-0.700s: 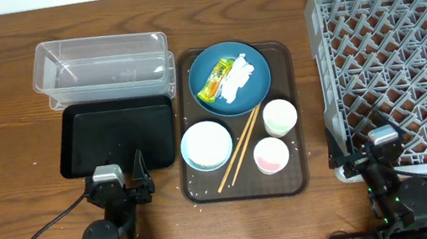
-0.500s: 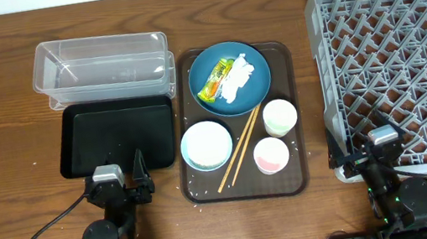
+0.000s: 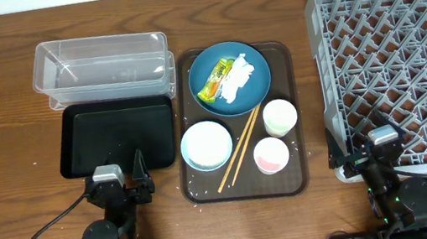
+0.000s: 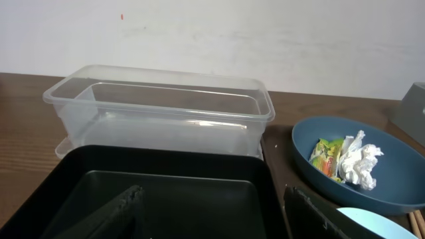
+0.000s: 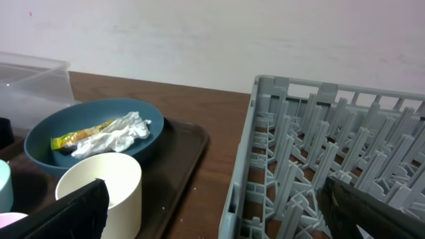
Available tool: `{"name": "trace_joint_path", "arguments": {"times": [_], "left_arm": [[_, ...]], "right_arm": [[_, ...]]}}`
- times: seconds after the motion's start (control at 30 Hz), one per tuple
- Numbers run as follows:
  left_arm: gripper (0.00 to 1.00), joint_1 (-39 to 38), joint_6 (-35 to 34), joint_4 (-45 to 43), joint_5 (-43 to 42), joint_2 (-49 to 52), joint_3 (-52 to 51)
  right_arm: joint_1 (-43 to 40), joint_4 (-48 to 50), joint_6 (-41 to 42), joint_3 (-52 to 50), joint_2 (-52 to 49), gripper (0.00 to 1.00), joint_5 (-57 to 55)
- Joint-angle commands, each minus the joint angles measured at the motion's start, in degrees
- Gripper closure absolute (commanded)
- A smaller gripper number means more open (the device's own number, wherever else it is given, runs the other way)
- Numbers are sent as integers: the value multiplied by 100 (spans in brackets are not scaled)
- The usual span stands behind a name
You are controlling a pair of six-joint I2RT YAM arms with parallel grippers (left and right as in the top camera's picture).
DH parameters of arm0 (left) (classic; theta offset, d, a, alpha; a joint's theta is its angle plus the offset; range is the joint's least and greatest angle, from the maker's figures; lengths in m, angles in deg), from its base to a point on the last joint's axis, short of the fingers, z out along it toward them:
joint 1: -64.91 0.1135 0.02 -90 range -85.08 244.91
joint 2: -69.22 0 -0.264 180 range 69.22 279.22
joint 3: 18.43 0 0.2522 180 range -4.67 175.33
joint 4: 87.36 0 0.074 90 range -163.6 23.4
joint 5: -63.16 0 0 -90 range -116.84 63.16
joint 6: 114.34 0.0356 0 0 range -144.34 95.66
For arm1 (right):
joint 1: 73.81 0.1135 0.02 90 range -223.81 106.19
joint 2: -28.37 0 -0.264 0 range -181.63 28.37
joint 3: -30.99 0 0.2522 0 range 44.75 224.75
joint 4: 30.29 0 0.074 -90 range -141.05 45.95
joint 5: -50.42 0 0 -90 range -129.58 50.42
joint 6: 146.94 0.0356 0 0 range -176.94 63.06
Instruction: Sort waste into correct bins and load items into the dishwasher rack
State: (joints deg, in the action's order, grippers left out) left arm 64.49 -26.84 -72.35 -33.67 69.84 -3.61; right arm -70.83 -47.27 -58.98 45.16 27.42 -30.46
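Observation:
The dark-blue plate (image 3: 258, 89) on the brown serving tray holds the green-and-yellow wrapper (image 3: 214, 81) and the white napkin (image 3: 238, 79); both also show in the left wrist view (image 4: 324, 157) (image 4: 358, 162). In front stand the light-blue bowl (image 3: 206, 145), chopsticks (image 3: 239, 147), a white cup (image 3: 279, 116) and the pink-inside cup (image 3: 271, 155). The clear tub (image 3: 102, 64) and black tray (image 3: 118, 135) lie left. The grey rack (image 3: 405, 65) is right. My left gripper (image 3: 125, 182) (image 4: 216, 219) is open over the black tray's near edge. My right gripper (image 3: 374, 153) (image 5: 222, 212) is open at the rack's front-left corner. I see no rice heap.
The brown serving tray (image 3: 299, 170) lies between the bins and the rack. A few white specks lie on the tray's front and the wood beside it. A strip of bare wooden table (image 3: 305, 80) separates tray and rack. A wall stands behind the table.

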Motion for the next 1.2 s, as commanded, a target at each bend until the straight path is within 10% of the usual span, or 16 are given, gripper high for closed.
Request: {"name": "trace_joint_path", "arguments": {"times": [0.0, 1.17], "left_arm": [[31, 26, 101, 212, 2, -39, -83], [30, 26, -601, 686, -17, 138, 350]], "right_arm": [[31, -24, -37, -9, 35, 1, -31], [31, -24, 179, 81, 20, 1, -44]]}}
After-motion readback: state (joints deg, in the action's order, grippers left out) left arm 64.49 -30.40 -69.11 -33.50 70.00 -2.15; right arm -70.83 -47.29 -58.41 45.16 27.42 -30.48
